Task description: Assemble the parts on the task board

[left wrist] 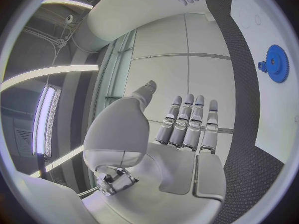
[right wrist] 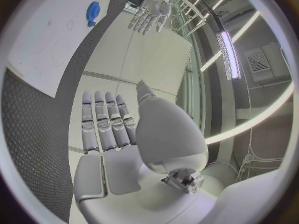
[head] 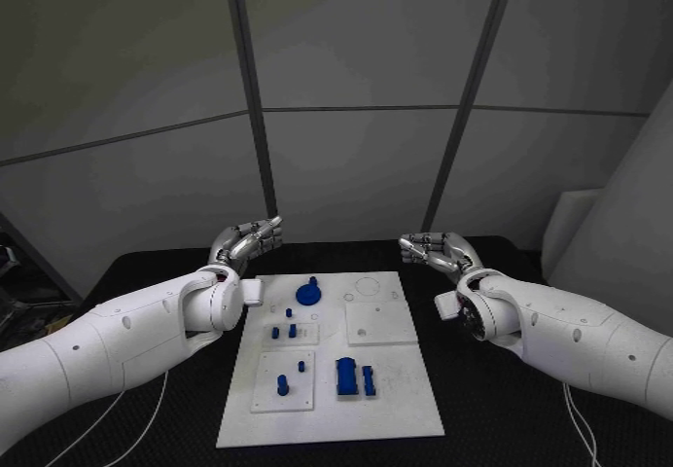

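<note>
The white task board [head: 400, 394] lies in the middle of the black table. On it sit a blue gear [head: 308, 291], small blue pegs [head: 291, 331], and two taller blue blocks [head: 346, 376] near the front. My left hand [head: 247, 241] hovers past the board's far left corner, fingers half curled, holding nothing. My right hand [head: 435, 250] hovers past the far right corner, also empty. The left wrist view shows the left hand [left wrist: 187, 124] half curled with the blue gear [left wrist: 276, 63] off to the side. The right wrist view shows the right hand [right wrist: 109, 124] half curled, with the gear [right wrist: 92, 10] far off.
Grey wall panels stand behind the table. Black table surface [head: 505, 409] runs on both sides of the board. Raised white sub-plates [head: 380, 321] sit on the board. Thin cables [head: 133, 413] trail across the table near my left arm.
</note>
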